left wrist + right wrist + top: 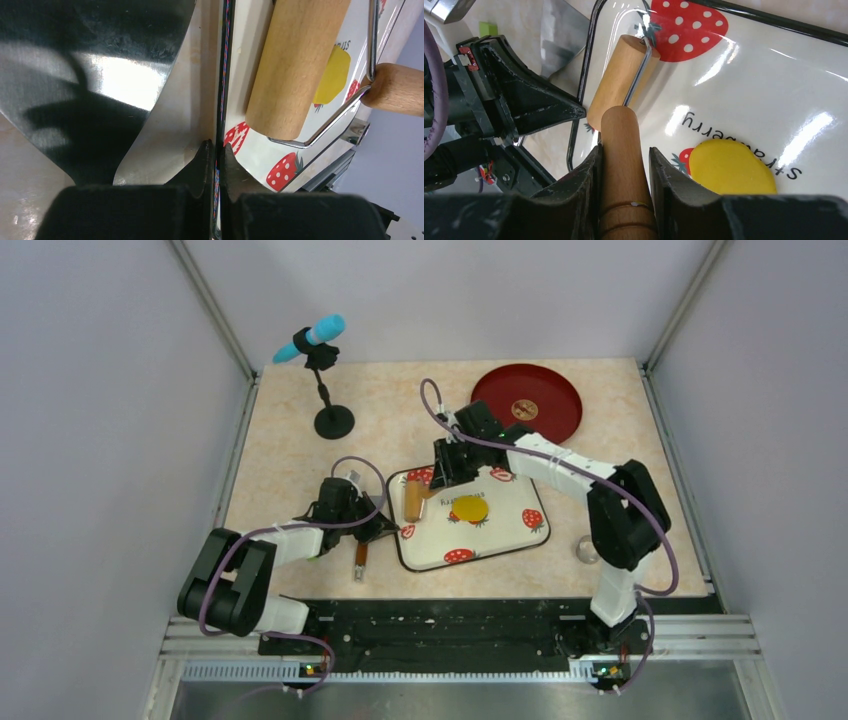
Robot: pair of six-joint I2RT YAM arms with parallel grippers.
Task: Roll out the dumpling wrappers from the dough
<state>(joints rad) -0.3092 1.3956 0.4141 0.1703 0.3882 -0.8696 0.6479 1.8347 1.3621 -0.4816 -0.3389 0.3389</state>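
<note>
Now | left jaws: pinched shut on the tray (500, 535) rim, likely steadying it | right jaws: narrow, clamping the roller (621, 82) handle, drum parked near the dough | dough (729, 167): flattened yellow patch mid-tray, awaiting rolling.

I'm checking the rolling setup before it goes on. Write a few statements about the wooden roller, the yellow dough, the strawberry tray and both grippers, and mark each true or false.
1. The right gripper grips the tan wooden roller by its handle. True.
2. The roller's barrel sits on the flattened bright yellow dough. False: the barrel lies beside it, apart.
3. The left gripper is shut on the black rim of the white strawberry-print tray. True.
4. The dough lies on the dark red round plate. False: it lies on the tray.
</note>
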